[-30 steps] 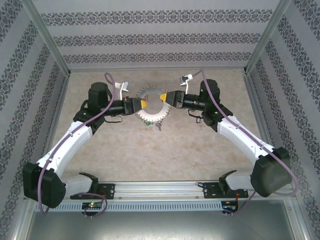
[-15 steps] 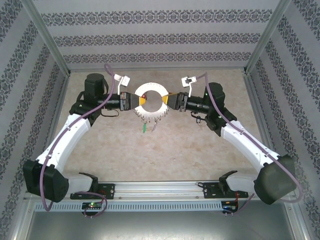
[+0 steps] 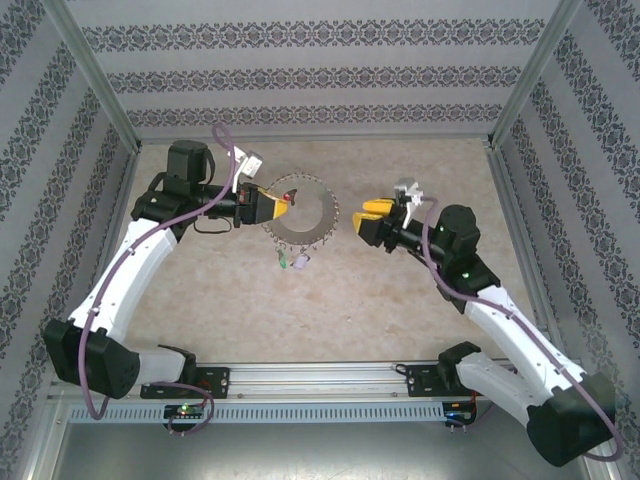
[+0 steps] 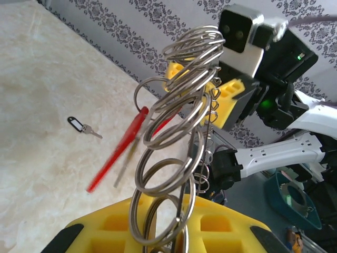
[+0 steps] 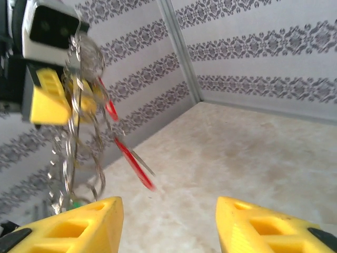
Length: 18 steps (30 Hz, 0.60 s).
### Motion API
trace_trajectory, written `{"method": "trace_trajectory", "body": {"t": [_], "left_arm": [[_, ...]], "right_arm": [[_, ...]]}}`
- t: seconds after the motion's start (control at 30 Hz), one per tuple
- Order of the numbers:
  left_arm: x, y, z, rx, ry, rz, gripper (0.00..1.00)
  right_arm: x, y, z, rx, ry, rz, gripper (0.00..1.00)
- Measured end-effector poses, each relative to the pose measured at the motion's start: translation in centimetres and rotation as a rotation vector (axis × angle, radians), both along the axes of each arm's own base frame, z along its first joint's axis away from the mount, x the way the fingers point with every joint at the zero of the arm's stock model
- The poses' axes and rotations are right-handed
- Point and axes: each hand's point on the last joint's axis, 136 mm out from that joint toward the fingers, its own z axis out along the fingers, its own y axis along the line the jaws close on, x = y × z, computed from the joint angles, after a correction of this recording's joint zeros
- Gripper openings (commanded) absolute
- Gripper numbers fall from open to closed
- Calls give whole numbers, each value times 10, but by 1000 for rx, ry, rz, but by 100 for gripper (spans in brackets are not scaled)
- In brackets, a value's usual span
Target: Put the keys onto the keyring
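- The left gripper [image 3: 272,207] pinches the left rim of the keyring [image 3: 318,225], its yellow fingers [image 4: 113,226] closed narrowly on the metal and holding the ring up above the marbled table [image 3: 400,300].
- From the left wrist camera, the ring's wire loops [image 4: 176,132] stack up edge-on, rising straight from between the fingers.
- Two red keys dangle from the loops: the lower red key [image 5: 132,158] swings blurred on the side facing the right arm, and the upper red key [image 5: 109,108] hangs closer to the rim.
- The right gripper [image 3: 366,218] sits just right of the ring, apart from it, jaws wide with nothing between its yellow fingers [image 5: 79,226].
- A small green tag [image 3: 285,263] shows just below the ring, on its near side.
- A small key with a dark tag [image 4: 81,125] lies alone on the table, well away from the ring.
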Motion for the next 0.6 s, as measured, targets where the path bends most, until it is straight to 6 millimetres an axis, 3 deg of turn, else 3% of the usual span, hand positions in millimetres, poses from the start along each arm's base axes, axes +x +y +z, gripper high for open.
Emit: {"method": "trace_trajectory", "body": {"t": [0.07, 0.2, 0.37, 0.43, 0.5, 0.6], "left_arm": [[-3, 1, -1, 5, -13, 7, 0], [-3, 5, -5, 22, -40, 43, 0], [-1, 9, -4, 35, -79, 82, 0], [0, 10, -2, 35, -90, 95, 0], [0, 10, 0, 33, -94, 104, 0], [1, 11, 1, 32, -88, 111, 0]], "right_arm": [[-13, 2, -8, -62, -91, 18, 30], [-44, 23, -24, -179, -254, 123, 26], [-62, 48, -40, -280, -365, 216, 16], [-65, 56, -47, -314, -389, 238, 16], [-68, 64, -55, -347, -408, 253, 23], [-70, 75, -65, -397, -439, 258, 21]]}}
